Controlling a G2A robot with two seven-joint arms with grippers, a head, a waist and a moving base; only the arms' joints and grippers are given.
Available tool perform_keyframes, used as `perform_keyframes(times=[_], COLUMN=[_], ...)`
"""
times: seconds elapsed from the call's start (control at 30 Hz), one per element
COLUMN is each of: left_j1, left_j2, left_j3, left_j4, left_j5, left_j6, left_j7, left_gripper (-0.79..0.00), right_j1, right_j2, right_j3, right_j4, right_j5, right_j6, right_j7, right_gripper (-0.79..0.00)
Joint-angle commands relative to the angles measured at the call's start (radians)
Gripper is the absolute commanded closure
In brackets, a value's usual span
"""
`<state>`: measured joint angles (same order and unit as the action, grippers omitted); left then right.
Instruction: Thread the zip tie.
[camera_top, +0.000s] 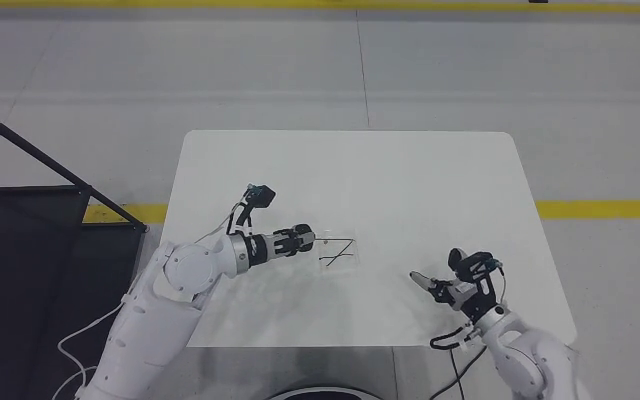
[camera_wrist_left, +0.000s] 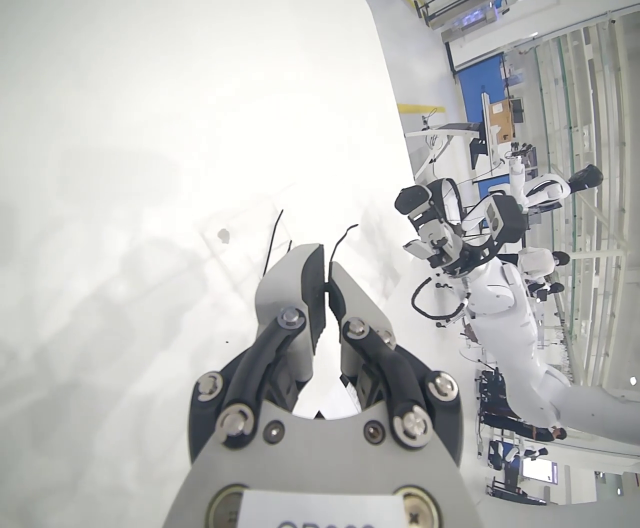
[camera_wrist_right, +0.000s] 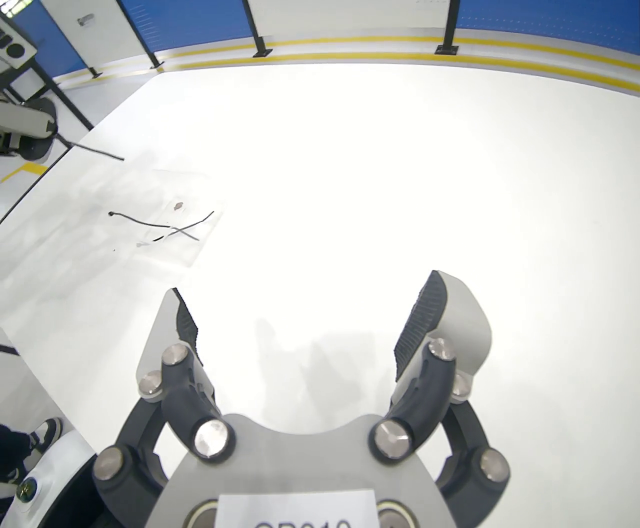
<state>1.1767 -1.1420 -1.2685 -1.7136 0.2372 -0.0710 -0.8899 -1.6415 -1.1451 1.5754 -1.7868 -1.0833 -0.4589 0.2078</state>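
- The left end effector (camera_wrist_left: 325, 259) sits high over the bench (camera_top: 400, 180) with its fingers together, clamped on a thin black zip tie (camera_wrist_left: 339, 239) — a short curl of it shows past the pads.
- Two more zip ties lie below it on a clear sheet (camera_wrist_right: 195, 200). The two strands look crossed in the top view, but the held tie is already lifted well clear of them.
- The right end effector (camera_wrist_right: 306, 285) hovers well apart toward the bench's other side, fingers spread wide and holding nothing.
- The step in hand, as I judge it, is securing one end so the other arm can take the opposite end (whether the clamped part is head or tail I cannot tell).
- To do it well, hold the clamp firm and keep the strand clear of the sheet. Then bring the right end effector in to pinch close behind the tail tip, since a long free length will flop.
- Line the tail up square to the head's slot before pushing — a skewed entry will likely buckle so thin a strand.
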Motion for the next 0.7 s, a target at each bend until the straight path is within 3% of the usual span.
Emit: perform_keyframes(times=[0.0, 0.27, 0.37, 0.5, 0.57, 0.67], left_j1=[0.000, 0.009, -0.002, -0.009, -0.010, -0.011], left_j2=[0.000, -0.002, -0.002, -0.001, 0.000, 0.002], left_j3=[0.001, 0.011, 0.018, 0.031, 0.036, 0.043], left_j4=[0.000, -0.003, -0.004, -0.022, -0.032, -0.038], left_j5=[0.000, -0.045, -0.060, -0.050, -0.044, -0.058], left_j6=[0.000, -0.025, -0.047, -0.066, -0.076, -0.103], left_j7=[0.000, 0.005, -0.002, -0.009, -0.015, -0.031], left_gripper=[0.000, 0.000, 0.000, 0.000, 0.000, 0.000], right_j1=[-0.001, 0.000, 0.027, 0.115, 0.170, 0.267], right_j2=[0.000, -0.001, 0.003, 0.016, 0.026, 0.043], right_j3=[0.001, -0.011, -0.027, -0.058, -0.098, -0.169], right_j4=[0.000, -0.003, 0.039, 0.129, 0.177, 0.252], right_j5=[-0.002, 0.019, 0.205, 0.536, 0.708, 0.953], right_j6=[0.004, -0.024, -0.205, -0.418, -0.479, -0.472], right_j7=[-0.001, -0.009, 0.013, 0.173, 0.300, 0.525], right_gripper=[-0.785, -0.785, -0.785, -0.785, -0.785, -0.785])
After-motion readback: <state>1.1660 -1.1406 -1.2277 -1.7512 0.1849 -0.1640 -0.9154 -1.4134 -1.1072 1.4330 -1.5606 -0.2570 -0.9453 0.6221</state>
